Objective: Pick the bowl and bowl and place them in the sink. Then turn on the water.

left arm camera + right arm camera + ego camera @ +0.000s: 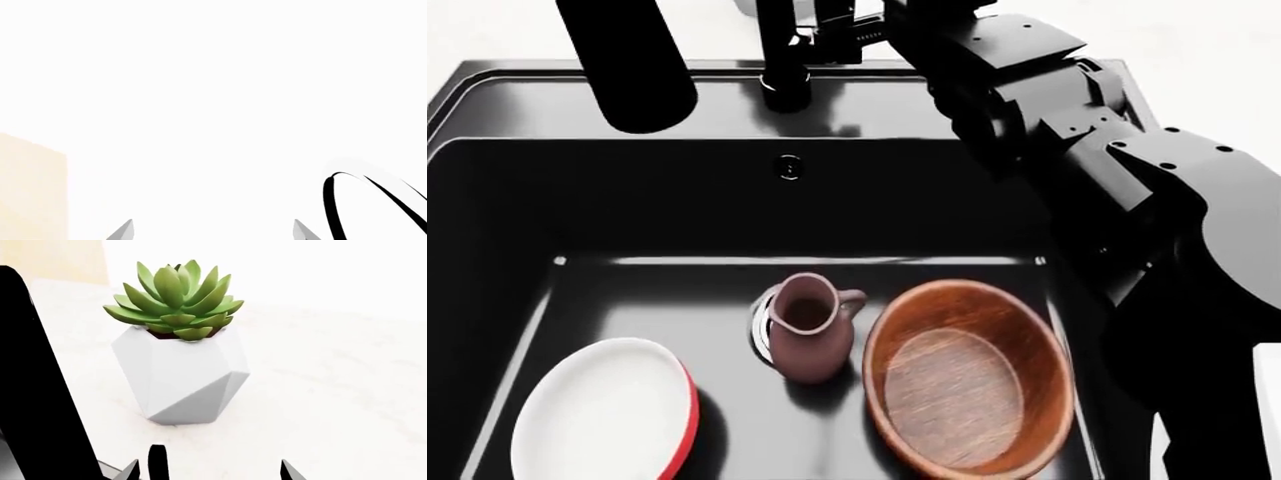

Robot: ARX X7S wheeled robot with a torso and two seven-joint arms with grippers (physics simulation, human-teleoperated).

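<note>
Head view: the sink (507, 150), a black basin, fills nearly the whole frame; its back rim runs along the top, and its left wall slants down to the lower left.

The red bowl (607, 415) lies tilted at the lower left of the basin floor, white inside up, its rim close against the left wall and cut by the bottom edge of the frame. The wooden bowl (968, 375) sits at lower right centre, just short of the right wall. Between them stands a small mauve pitcher (807, 330), over the round drain (761, 325), close beside the wooden bowl's rim; whether they touch I cannot tell. The basin floor behind the three, toward the back wall, is open.

The tap (785, 70) rises at the top centre from the back rim. The right arm (1094, 130) reaches across the upper right toward the tap base. A black cylinder (627, 60) crosses the upper left.

Right wrist view: the right gripper (210, 472) shows two fingertips at the bottom edge, spread apart, the thin black tap lever between them. Ahead stands a succulent (177, 297) in a faceted white pot (180, 380) on a pale counter (333, 390).

Left wrist view: the left gripper (213, 232) likewise shows parted tips, holding nothing, before a washed-out white field.
</note>
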